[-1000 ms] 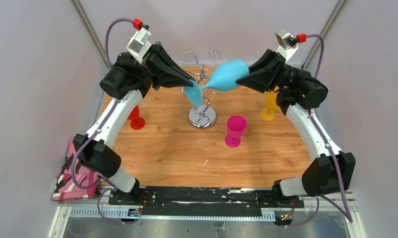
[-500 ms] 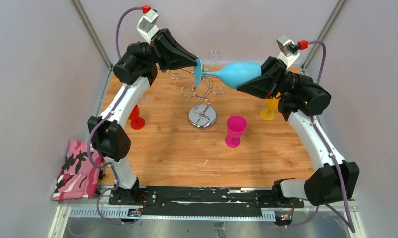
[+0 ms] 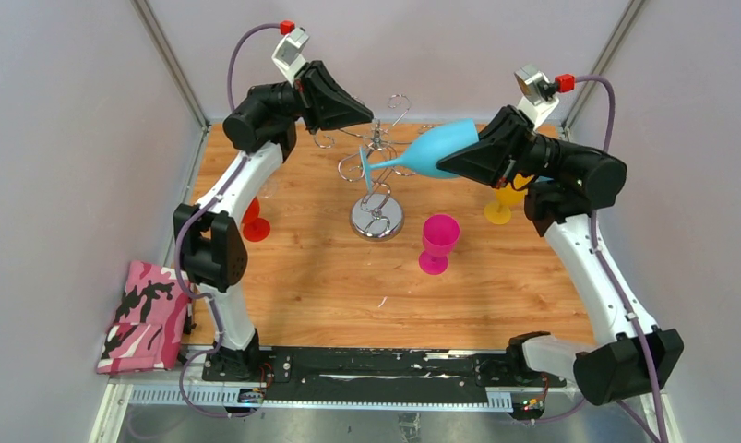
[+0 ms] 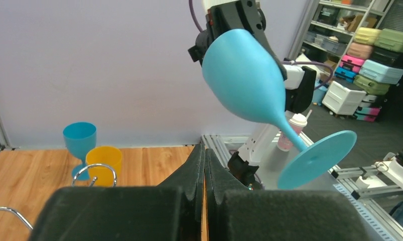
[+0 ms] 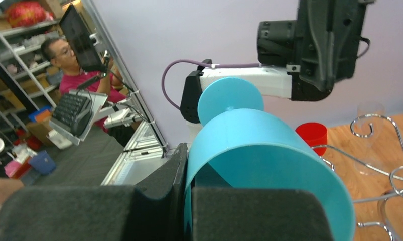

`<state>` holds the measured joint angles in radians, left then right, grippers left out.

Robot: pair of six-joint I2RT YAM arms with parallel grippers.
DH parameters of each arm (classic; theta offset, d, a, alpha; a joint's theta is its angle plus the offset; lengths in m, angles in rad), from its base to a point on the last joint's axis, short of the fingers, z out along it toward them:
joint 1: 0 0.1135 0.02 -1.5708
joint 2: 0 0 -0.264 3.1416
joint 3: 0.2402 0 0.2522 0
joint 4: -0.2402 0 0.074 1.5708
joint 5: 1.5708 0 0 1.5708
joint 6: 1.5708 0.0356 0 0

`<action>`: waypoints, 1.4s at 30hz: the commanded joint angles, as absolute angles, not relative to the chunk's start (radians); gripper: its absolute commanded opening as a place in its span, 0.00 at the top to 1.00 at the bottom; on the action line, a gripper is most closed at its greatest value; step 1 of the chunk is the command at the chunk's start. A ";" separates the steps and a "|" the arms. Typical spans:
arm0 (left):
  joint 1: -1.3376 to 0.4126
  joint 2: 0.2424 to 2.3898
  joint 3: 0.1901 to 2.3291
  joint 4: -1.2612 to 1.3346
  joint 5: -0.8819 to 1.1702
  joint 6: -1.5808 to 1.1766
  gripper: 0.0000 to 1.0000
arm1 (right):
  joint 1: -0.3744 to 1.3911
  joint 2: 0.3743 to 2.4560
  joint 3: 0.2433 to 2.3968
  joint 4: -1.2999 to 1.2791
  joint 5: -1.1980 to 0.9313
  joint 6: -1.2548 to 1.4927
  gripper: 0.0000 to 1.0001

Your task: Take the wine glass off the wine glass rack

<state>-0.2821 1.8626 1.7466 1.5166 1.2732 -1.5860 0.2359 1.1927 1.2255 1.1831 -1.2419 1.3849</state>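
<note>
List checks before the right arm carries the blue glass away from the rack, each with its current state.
1. Grip: right gripper is shut on the blue wine glass at the bowl's rim end, with the glass lying sideways: ok.
2. Other arm: left gripper is shut, empty and apart from the glass: ok.
3. Clearance: foot has no wire on it in the left wrist view: ok. The top view overlaps it with the rack's arms, so margin: cannot tell.
4. Stand: wine glass rack is upright on its base: ok.
5. Set-down room: bare table in front of the rack; pink glass stands right of the base: ok.
</note>
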 commanded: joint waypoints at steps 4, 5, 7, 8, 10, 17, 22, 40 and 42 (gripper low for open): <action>-0.232 1.819 1.780 1.569 1.177 -1.641 1.00 | 0.239 1.024 1.343 0.155 -1.043 0.595 1.00; -0.213 1.821 1.785 1.544 1.139 -1.660 1.00 | 0.240 1.005 1.389 -0.007 -0.976 0.492 1.00; -0.179 1.804 1.777 1.420 1.079 -1.619 1.00 | 0.237 0.985 1.479 -0.248 -0.830 0.365 1.00; -0.170 1.781 1.762 1.307 1.056 -1.538 1.00 | 0.237 0.983 1.515 -0.337 -0.749 0.321 1.00; -0.164 1.700 1.727 0.904 0.983 -1.226 1.00 | 0.238 0.983 1.569 -0.501 -0.576 0.257 1.00; -0.326 1.634 2.122 -0.652 0.065 -0.402 1.00 | 0.238 1.078 1.637 -0.788 -0.093 0.170 1.00; -0.401 1.552 1.990 -0.702 -0.235 -0.377 1.00 | 0.237 1.222 1.635 -0.822 0.035 0.158 1.00; -0.564 1.291 1.616 -0.656 -0.759 -0.363 1.00 | 0.254 1.706 1.864 -0.799 -0.070 0.086 1.00; -0.564 1.273 1.599 -0.654 -0.733 -0.361 1.00 | 0.259 1.775 1.922 -0.832 -0.061 0.078 1.00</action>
<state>-0.5594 1.3144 1.6329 -0.7040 -0.6964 -0.3656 0.2375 1.6817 1.8248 -0.7826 -0.0536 0.1097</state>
